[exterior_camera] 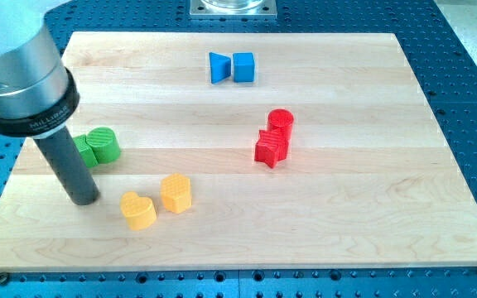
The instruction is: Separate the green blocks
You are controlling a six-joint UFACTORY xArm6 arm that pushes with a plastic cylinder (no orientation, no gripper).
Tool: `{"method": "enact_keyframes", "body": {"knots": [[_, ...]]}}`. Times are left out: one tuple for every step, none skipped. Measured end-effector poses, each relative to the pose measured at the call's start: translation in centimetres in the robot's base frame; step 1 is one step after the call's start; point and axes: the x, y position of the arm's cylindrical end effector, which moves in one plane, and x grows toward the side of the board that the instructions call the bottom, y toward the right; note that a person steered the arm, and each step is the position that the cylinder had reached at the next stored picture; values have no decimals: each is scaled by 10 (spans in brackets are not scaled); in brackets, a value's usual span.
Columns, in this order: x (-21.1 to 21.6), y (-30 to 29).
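The green cylinder lay just to the view's right of the rod and up from the tip. The second green block touched its left side, partly hidden behind the rod, its shape unclear.

2 green blocks, 2 blue blocks, 2 red blocks, 2 yellow blocks.

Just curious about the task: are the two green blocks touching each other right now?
Touching. The camera view shows the green cylinder pressed against the other green block, no wood between them; my tip sits just below.
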Motion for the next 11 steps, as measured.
{"method": "enact_keyframes", "body": {"knots": [[-1,0],[-29,-20],[-52,-22],[-78,-20],[-62,-11],[-60,21],[-83,50],[-82,57],[-39,123],[-58,140],[-58,108]]}}
